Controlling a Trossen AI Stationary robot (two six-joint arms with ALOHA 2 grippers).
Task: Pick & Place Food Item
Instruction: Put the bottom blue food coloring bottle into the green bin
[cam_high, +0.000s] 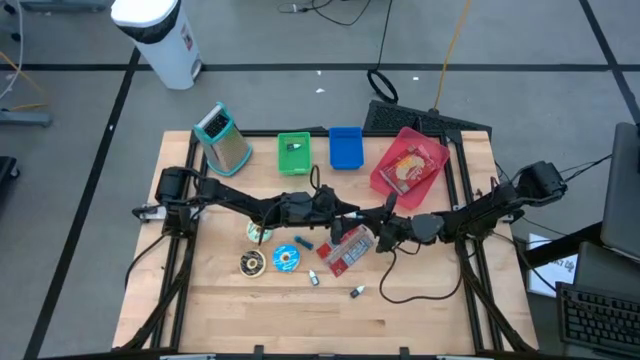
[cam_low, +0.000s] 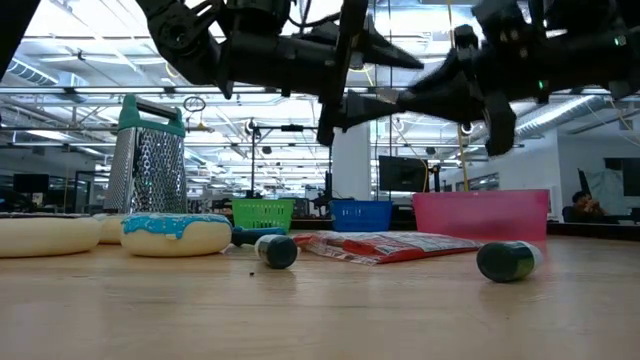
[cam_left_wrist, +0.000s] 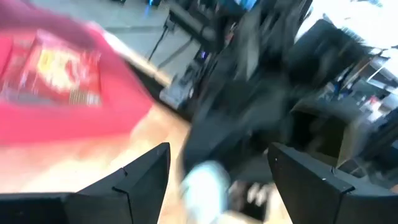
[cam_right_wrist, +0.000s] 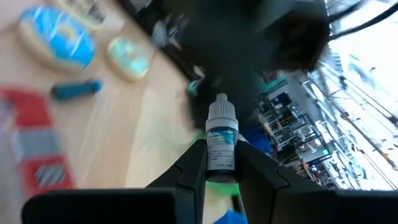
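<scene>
Where the counter (cam_high: 330, 310) ran nearest in the low view, two small white-capped vials (cam_low: 508, 261) lay on their sides, one at lower right and one (cam_low: 277, 250) at centre. Behind them, at centre, lay a flat red snack packet (cam_low: 385, 245); at left sat a blue-iced doughnut (cam_low: 176, 234) beside a pale one (cam_low: 48, 236).

Mid-counter in the high view, both arms met above the red packet. Left gripper (cam_high: 345, 212): fingers (cam_left_wrist: 134, 180) spread wide, nothing between them. Right gripper (cam_high: 385, 236): fingers (cam_right_wrist: 194, 165) narrowed on a small white dropper bottle (cam_right_wrist: 221, 140), held roughly level and clear of the counter.

Along the upper edge of the high view stood a metal grater (cam_high: 223, 138), a green bin (cam_high: 294, 153), a blue bin (cam_high: 345, 147) and a pink tray (cam_high: 408, 160) holding a food packet.
</scene>
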